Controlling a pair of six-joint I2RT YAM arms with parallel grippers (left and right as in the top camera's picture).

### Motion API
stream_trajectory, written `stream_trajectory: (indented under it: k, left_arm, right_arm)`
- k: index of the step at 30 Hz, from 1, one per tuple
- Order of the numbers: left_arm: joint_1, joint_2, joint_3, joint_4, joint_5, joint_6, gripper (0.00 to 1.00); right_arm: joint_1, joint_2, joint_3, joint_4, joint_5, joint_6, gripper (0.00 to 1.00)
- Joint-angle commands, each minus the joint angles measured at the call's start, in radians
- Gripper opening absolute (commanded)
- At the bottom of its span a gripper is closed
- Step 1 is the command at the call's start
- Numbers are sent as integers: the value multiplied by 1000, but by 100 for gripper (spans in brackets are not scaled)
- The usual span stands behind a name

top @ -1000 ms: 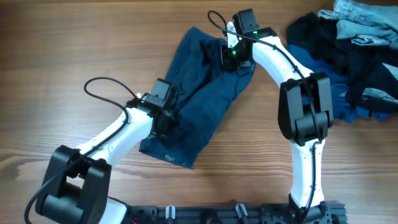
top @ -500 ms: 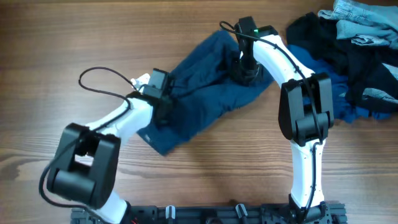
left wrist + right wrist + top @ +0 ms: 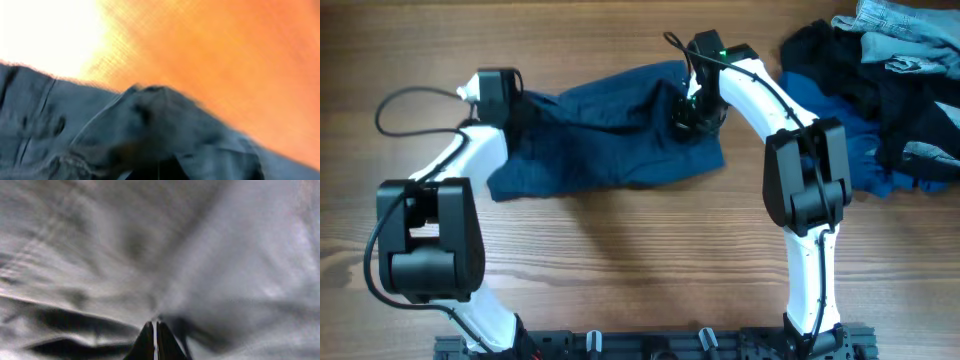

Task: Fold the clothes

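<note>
A dark blue garment [image 3: 610, 135] lies stretched left to right across the table's middle. My left gripper [image 3: 516, 103] is at its left end, shut on the cloth. In the left wrist view the blue cloth [image 3: 165, 125] bunches up right at the jaws, and the fingertips are hidden by it. My right gripper [image 3: 688, 108] is at the garment's right end, shut on the cloth. In the right wrist view its fingertips [image 3: 155, 340] are pressed together on the cloth [image 3: 150, 255], which fills the frame.
A pile of other clothes [image 3: 880, 70], black, blue and light denim, lies at the far right of the wooden table [image 3: 620, 270].
The left gripper has swung the garment's lower end up and to the far left. The garment has turned from a diagonal lie to a horizontal stretch. The right gripper has shifted slightly.
</note>
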Motion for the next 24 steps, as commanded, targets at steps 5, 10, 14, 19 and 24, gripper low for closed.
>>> stream_trajectory:
  k: [5,10,14,19,24]
  left_arm:
    - [2,-2,249,-288,296,190,21]
    - [3,-19,298,-497,369,225,35]
    - [1,-27,298,-664,476,272,33]
    - [-41,-11,297,-692,338,345,33]
    - [-33,21,297,-655,287,341,23]
  right_arm:
    - [-2,-50,-5,266,-290,-220,4]
    - [-4,-49,-6,347,-346,-238,4]
    - [-4,-49,-6,426,-359,-270,9]
    - [-5,-23,-6,496,-322,-265,13]
    - [2,-69,-5,418,-355,-355,6]
